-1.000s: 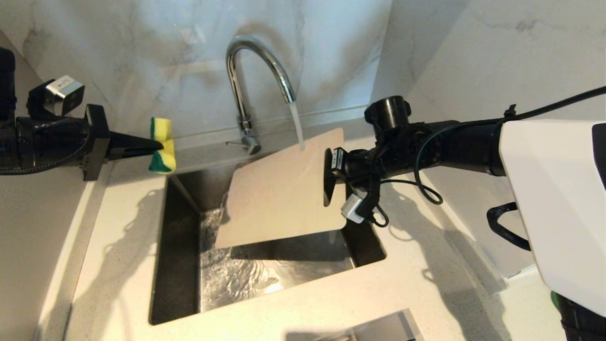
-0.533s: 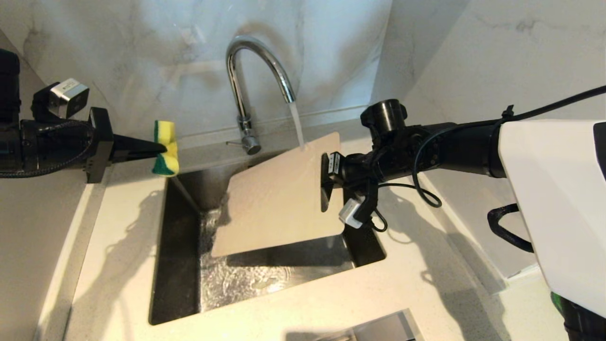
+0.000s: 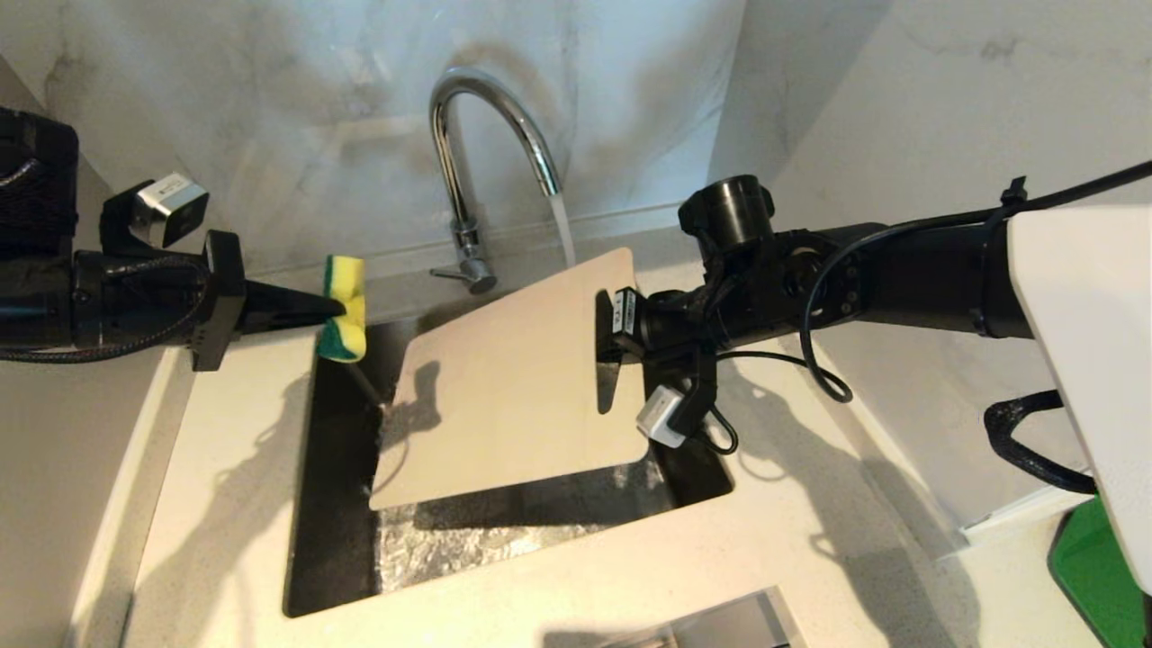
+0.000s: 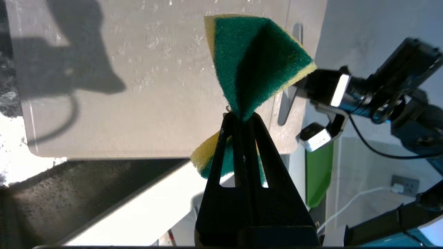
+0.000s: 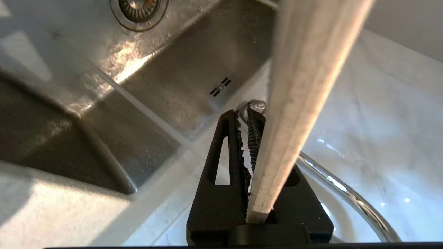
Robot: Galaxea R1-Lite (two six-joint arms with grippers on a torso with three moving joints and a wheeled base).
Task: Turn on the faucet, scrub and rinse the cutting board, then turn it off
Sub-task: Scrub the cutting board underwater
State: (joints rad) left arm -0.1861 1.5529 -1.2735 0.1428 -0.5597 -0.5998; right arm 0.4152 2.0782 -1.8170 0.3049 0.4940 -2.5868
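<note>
Cutting board (image 3: 508, 378): judged light and stiff. It spans out from a single edge grip with no visible sag, though a thin sheet held this way could flex or pivot under scrubbing pressure. Wet plastic, so probably slippery. The present hold on the right-hand edge looks sound; a firmer hold deeper onto the face would resist twisting better.

Appearance: large thin rectangle, off-white to pale beige, rounded corners, matte face with scattered droplets in the left wrist view. The edge seen end-on in the right wrist view is narrow and slightly speckled.

Position: held tilted above the sink (image 3: 333, 540), far corner raised toward the faucet (image 3: 477, 135), near-left corner lowest over the basin. Water runs from the spout; the stream (image 3: 562, 229) falls at the board's upper far edge.

Right gripper (image 3: 605, 346): clenched on the board's right edge, jaws pinching the thin sheet between them, seen clearly in the right wrist view.

Left gripper (image 3: 328, 308): clamped tight on a green-and-yellow sponge (image 3: 346, 308), folding it at the pinch. The sponge hangs over the sink's left rim, just beside the board's left edge and apart from it.

Judgement: scrubbing contact not yet made. The counter (image 3: 225, 468) around the sink is pale stone.
</note>
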